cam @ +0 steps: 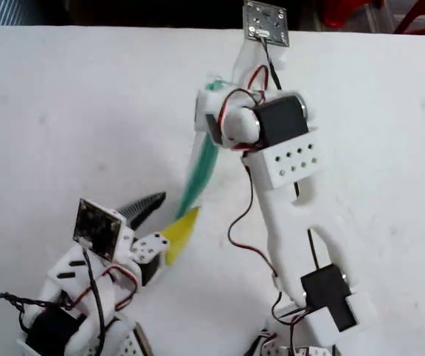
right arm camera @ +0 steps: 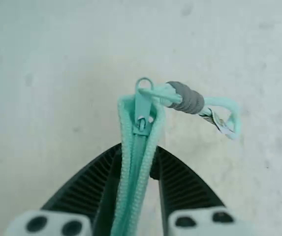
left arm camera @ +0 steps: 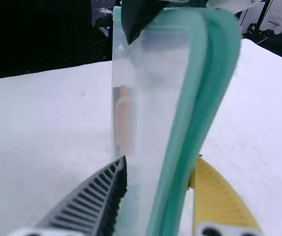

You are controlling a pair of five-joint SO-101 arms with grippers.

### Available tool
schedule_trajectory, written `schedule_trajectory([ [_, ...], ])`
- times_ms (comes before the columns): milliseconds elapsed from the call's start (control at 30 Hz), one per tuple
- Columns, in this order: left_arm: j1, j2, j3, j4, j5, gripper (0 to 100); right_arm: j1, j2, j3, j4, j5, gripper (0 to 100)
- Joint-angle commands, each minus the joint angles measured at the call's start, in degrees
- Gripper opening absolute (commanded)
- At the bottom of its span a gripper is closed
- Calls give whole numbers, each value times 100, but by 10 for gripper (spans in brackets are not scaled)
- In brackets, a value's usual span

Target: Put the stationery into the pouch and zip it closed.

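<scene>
A translucent pouch (cam: pixel 197 167) with a teal zip edge hangs between both arms above the white table. My left gripper (cam: pixel 176 206), with one black and one yellow finger, is open around its near end; in the left wrist view the pouch (left arm camera: pixel 150 98) stands between the black finger (left arm camera: pixel 96 196) and the yellow one. An orange piece of stationery (left arm camera: pixel 124 123) shows through the wall. My right gripper (right arm camera: pixel 138 150) is shut on the far end, just below the zip slider (right arm camera: pixel 143 110). A teal pull cord with a grey bead (right arm camera: pixel 186 98) trails from the slider.
The white table (cam: pixel 64 111) spreads wide on both sides of the arms. The right arm's body (cam: pixel 286 185) crosses the middle right. A dark back edge and red chair legs (cam: pixel 420 15) lie beyond the table.
</scene>
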Motion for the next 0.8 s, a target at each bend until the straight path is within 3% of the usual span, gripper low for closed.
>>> schedule_trajectory([
  [0, -251, -75, -413, 220, 79, 227, 145, -593, -237, -330, 343, 19],
  [267, -1235, -75, -440, 167, 114, 226, 31, -927, -264, -1015, 1196, 19],
  [400, -1534, -75, -404, 114, 114, 223, -4, -892, -246, -1270, 1248, 19],
  [767, -2624, -66, 510, -1143, 536, 221, -1385, -66, -484, -1560, 1248, 19],
])
